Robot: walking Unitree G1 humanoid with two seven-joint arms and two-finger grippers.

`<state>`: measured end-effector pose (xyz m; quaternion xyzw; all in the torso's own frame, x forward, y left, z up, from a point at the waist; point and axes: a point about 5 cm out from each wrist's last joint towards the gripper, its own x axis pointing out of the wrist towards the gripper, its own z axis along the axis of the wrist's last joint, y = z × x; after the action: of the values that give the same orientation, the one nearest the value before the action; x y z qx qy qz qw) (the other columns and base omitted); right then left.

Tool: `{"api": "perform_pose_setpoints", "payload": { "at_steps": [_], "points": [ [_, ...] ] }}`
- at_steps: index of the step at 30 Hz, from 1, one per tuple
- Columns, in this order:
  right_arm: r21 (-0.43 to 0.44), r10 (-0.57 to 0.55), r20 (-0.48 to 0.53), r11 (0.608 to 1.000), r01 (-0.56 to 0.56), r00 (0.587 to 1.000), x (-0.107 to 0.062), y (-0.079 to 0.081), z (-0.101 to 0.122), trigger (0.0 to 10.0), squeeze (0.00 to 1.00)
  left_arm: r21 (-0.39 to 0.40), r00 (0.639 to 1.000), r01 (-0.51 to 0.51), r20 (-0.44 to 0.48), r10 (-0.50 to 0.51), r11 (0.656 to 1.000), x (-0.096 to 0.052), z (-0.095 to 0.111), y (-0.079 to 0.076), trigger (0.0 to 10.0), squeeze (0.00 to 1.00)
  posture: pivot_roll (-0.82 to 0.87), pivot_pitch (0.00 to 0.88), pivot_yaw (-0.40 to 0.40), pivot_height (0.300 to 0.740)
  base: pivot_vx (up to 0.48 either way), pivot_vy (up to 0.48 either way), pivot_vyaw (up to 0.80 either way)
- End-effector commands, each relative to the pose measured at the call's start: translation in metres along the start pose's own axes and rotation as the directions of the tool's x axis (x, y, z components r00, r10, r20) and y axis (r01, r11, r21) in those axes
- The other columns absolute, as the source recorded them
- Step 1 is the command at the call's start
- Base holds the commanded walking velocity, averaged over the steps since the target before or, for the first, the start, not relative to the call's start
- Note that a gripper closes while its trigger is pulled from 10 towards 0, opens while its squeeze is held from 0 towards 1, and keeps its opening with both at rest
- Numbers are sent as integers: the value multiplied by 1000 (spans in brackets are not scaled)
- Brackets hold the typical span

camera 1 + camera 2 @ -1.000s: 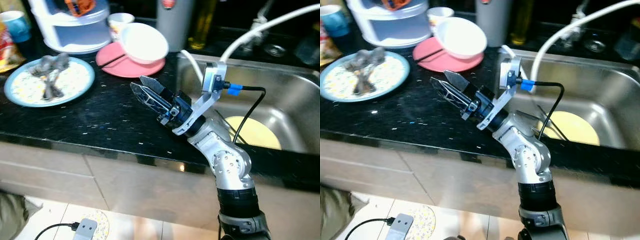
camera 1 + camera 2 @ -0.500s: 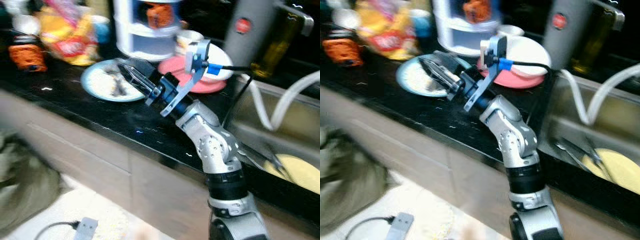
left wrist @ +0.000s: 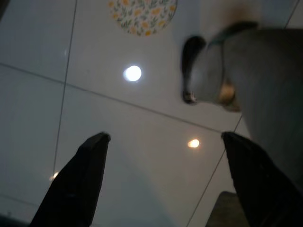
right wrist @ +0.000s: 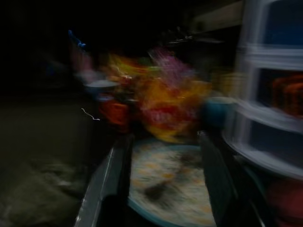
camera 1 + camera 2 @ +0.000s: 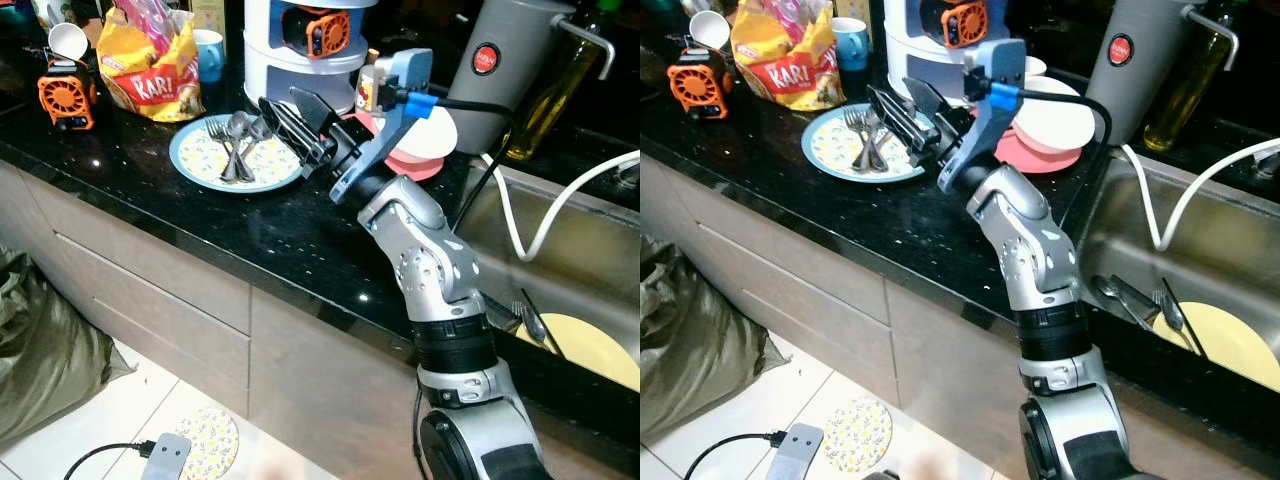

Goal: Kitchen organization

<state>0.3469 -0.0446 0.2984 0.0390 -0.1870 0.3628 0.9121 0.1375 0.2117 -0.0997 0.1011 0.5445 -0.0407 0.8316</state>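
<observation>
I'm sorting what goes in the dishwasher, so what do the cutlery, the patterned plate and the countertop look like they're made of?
Cutlery: probably stainless steel, grey with a dull metallic sheen.
Plate: looks like glazed ceramic or melamine, blue rim, small yellow print; the pictures cannot settle which.
Countertop: likely polished black granite or similar stone, glossy with pale flecks and reflected lights.

Count on worktop (image 5: 200, 230): one blue-rimmed plate (image 5: 205, 165) holding several pieces of cutlery (image 5: 235, 150), exact number unclear; one pink plate (image 5: 415, 165); one white bowl (image 5: 1052, 118); one snack bag (image 5: 150, 65); one blue mug (image 5: 207, 50); one oil bottle (image 5: 560, 75).
</observation>
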Motion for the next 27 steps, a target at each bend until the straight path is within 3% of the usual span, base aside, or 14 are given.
{"api": "perform_pose_setpoints", "payload": {
  "at_steps": [1, 4, 7, 12, 17, 20, 27],
  "points": [
    [-123, -64, -45, 991, 58, 997, 9, -4, -2, 10000, 0, 11, 1000, 11, -5, -11, 1000, 0, 0, -3, 10000, 0, 97, 81, -77, 740, 0, 0, 0],
    [-154, -90, -67, 985, 79, 994, 16, -6, -3, 10000, 0, 16, 1000, 15, -5, -15, 1000, 0, 0, -4, 10000, 0, 101, 87, -80, 740, 0, 0, 0],
    [-237, -143, -110, 965, 114, 984, 37, -13, 1, 10000, 0, 22, 1000, 28, -9, -27, 999, 1, -2, -8, 10000, 0, 112, 92, -90, 740, 0, 0, 0],
    [-276, -163, -128, 953, 123, 978, 47, -13, 3, 10000, 0, 19, 999, 33, -14, -33, 999, 0, -5, -10, 10000, 0, 121, 105, -99, 740, 0, 0, 0],
    [-314, -115, -139, 947, 66, 984, 63, 1, 4, 10000, 0, 16, 999, 39, -26, -39, 999, 0, -11, -13, 10000, 0, 131, 122, -106, 740, 0, 0, 0],
    [-391, -118, -170, 919, 42, 978, 74, 7, 1, 10000, 0, 11, 998, 43, -35, -43, 999, -1, -16, -16, 10000, 0, 151, 148, -126, 740, 0, 0, 0],
    [-486, -185, -198, 872, 67, 963, 79, 3, 0, 10000, 0, -6, 998, 50, -34, -50, 999, -1, -20, -20, 10000, 0, 162, 171, -137, 740, 0, 0, 0]
  ]
}}
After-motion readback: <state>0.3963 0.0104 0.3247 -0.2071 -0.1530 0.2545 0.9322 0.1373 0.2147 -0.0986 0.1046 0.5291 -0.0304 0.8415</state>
